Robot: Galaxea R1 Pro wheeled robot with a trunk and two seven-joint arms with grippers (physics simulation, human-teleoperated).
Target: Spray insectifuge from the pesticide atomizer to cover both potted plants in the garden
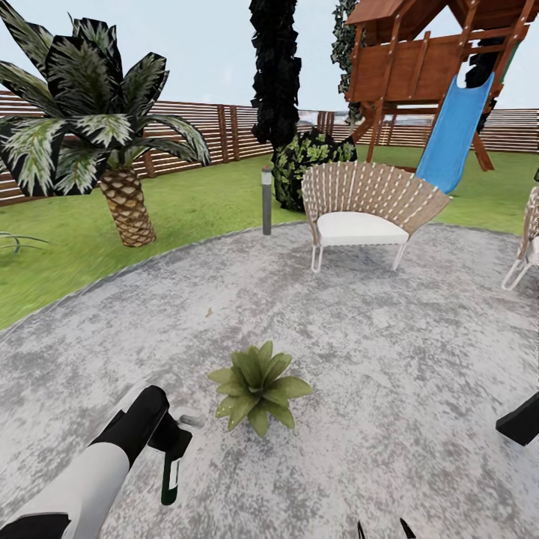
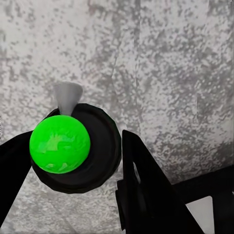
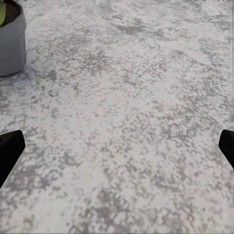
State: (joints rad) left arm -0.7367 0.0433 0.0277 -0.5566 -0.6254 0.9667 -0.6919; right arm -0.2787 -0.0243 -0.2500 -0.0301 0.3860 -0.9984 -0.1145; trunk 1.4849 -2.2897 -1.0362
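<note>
On the grey paved patio [image 1: 389,359], one potted plant [image 1: 258,385], a low rosette of olive-green leaves, sits in front of me. Just left of it my left gripper [image 1: 166,438] is shut on the pesticide atomizer [image 1: 171,479], whose dark green bottle hangs down below its whitish trigger head. In the left wrist view the atomizer [image 2: 73,146] appears as a dark round shape with a bright green centre between the black fingers [image 2: 141,190] of the left gripper [image 2: 73,161]. My right gripper [image 1: 383,530] is open and empty above the paving [image 3: 117,151]. A grey pot [image 3: 10,44] stands beside it.
A tan wicker chair [image 1: 363,217] stands at the patio's far side, with another chair [image 1: 528,247] at the right edge. Beyond lie a grey bollard lamp [image 1: 266,201], a palm [image 1: 127,202], a dark bush [image 1: 307,161], a wooden play set with a blue slide [image 1: 453,135], and a slatted fence [image 1: 224,135].
</note>
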